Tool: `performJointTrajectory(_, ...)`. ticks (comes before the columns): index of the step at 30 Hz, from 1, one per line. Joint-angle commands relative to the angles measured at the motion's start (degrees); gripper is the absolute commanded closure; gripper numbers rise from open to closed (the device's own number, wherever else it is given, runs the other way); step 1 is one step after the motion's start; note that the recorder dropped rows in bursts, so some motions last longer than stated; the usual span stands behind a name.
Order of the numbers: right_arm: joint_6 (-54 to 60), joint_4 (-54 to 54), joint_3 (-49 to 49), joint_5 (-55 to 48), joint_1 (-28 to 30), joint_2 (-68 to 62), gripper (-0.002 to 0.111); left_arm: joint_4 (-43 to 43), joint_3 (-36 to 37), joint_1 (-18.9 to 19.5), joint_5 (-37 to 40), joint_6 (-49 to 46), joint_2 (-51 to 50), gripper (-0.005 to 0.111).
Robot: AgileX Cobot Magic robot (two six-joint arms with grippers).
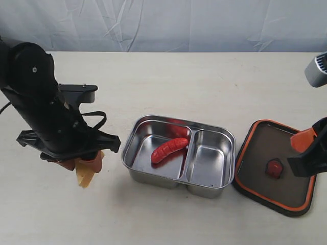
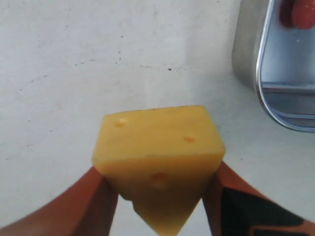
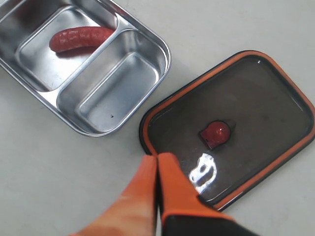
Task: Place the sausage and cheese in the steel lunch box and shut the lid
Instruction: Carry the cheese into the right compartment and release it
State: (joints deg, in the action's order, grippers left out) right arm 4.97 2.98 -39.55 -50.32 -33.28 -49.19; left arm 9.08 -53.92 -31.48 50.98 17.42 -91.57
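Note:
The red sausage (image 1: 169,149) lies in the left compartment of the steel lunch box (image 1: 225,176), and shows again as the sausage (image 3: 81,38) in the lunch box (image 3: 162,73). My left gripper (image 1: 88,166) is shut on the yellow cheese (image 1: 86,176), holding it above the table left of the box. Up close, the cheese (image 2: 158,162) sits pinched between orange fingers (image 2: 96,201), with my left gripper (image 2: 160,196) around it. The dark lid (image 1: 265,153) with orange rim lies flat right of the box, valve tab (image 1: 274,168) up. My right gripper (image 3: 156,162) is shut and empty, over the lid (image 3: 256,108) edge.
The pale tabletop (image 1: 168,81) stretches behind the box to a crinkled white backdrop. The box's right compartment (image 1: 207,161) holds nothing. A grey camera housing (image 1: 317,70) shows at the right edge.

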Motion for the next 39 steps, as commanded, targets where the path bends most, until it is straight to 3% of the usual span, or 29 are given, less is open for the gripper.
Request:
performJointTrajectory(1,-0.04,-0.35,-0.42,-0.3,-0.03,0.26,0.108,1.4,-0.53,-0.12,-0.11,0.35,3.84,0.107)
performJointTrajectory(11,-4.97,-4.54,-0.42,0.16,-0.03,0.37,0.108,21.27,-4.75,-1.4,-6.28,-14.07,6.1,0.107)
performJointTrajectory(19,-15.12,-14.52,-0.42,-0.55,-0.03,4.61,0.108,21.44,-7.62,-7.75,-14.95,-14.96,4.66,0.107)
performJointTrajectory(33,-17.99,-19.63,-0.42,-4.91,-0.03,8.91,0.108,24.8,-17.49,-14.11,-15.11,-19.5,-8.86,0.107)
performJointTrajectory(39,-18.53,-20.94,-0.42,-5.68,-0.03,8.91,0.108,27.42,-21.1,-15.01,-15.09,-21.26,-14.06,0.106)
